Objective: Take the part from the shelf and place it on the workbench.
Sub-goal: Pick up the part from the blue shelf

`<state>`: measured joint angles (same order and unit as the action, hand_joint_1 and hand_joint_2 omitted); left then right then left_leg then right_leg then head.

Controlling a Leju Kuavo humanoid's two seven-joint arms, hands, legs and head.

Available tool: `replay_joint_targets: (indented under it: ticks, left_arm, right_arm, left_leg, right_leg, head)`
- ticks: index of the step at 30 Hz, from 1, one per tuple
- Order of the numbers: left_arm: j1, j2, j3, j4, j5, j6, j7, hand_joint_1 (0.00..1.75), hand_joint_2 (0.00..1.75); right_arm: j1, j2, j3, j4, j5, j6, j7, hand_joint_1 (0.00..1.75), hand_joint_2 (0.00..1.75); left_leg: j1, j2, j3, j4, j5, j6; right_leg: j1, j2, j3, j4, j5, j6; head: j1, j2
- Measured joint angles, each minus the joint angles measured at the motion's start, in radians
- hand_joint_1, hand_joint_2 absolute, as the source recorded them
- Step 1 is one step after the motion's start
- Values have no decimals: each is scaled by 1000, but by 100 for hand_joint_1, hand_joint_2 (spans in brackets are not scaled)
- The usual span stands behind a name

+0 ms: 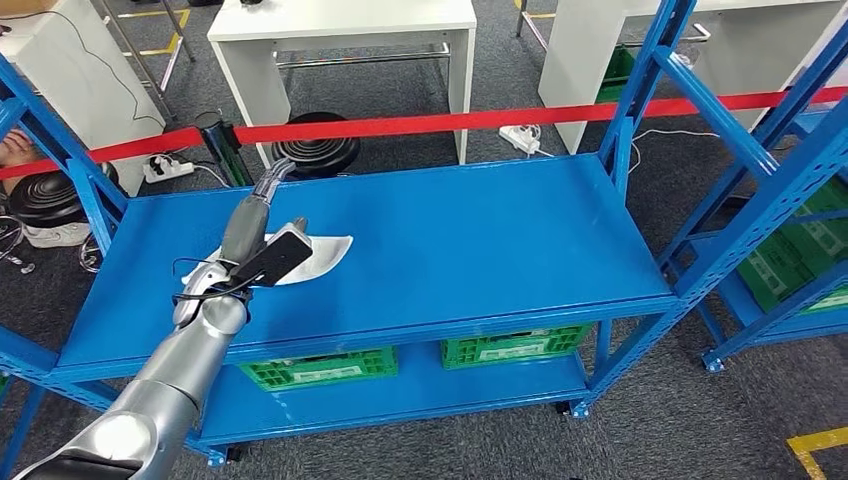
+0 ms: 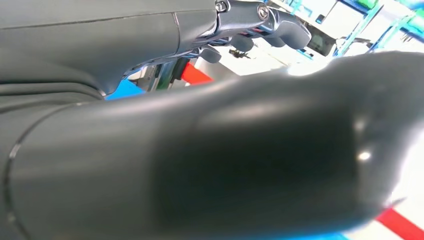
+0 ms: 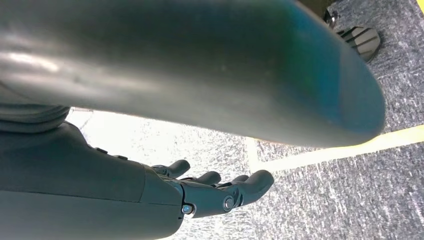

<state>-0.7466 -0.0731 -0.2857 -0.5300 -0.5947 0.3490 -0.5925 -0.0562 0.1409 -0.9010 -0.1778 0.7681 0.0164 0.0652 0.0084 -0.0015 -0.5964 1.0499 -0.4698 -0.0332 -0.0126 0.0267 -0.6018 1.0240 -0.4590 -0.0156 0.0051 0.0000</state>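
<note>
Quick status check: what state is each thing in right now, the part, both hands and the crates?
white part: lying flat on the blue shelf's top deck, partly under the left hand.
left hand: reaching over the part; grip not discernible.
right hand: hanging over the floor, fingers slightly curled, holding nothing.
green crates: sitting on the lower shelf.

This is a workshop or warehouse-style test area. Blue steel shelving (image 1: 380, 250) holds green plastic crates (image 1: 320, 367) on its lower level, standing on grey carpet with white workbenches (image 1: 345, 40), a red barrier tape (image 1: 440, 123) and yellow floor markings (image 1: 815, 445).
</note>
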Motion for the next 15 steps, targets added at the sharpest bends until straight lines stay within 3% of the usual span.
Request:
replay_joint_targets:
  ticks: [1, 5, 11, 15]
  left_arm:
    - [-1, 0, 0, -1, 1, 0, 0, 0, 0]
    - [0, 1, 6, -3, 3, 0, 2, 0, 0]
    - [0, 2, 17, -6, 3, 0, 3, 0, 0]
    - [0, 2, 18, -7, 3, 0, 3, 0, 0]
  right_arm:
    - [0, -1, 0, 0, 4, 0, 4, 0, 0]
    - [1, -6, 0, 0, 13, 0, 16, 0, 0]
    - [0, -10, 0, 0, 14, 0, 18, 0, 0]
    - [0, -11, 0, 0, 14, 0, 18, 0, 0]
  left_leg:
    - [0, -2, 13, -28, 6, 3]
    - [-4, -4, 13, -35, 7, 11]
    - [-8, -5, 9, -34, 7, 23]
    - [-9, -5, 9, -33, 8, 25]
  right_leg:
    - [2, 1, -2, 2, -2, 2]
    - [4, 2, -2, -1, 2, -6]
    - [0, 1, 0, -11, 9, 13]
    - [-2, 0, 0, -12, 9, 21]
  head:
    - [1, 0]
    - [2, 0]
    - [2, 0]
    - [2, 0]
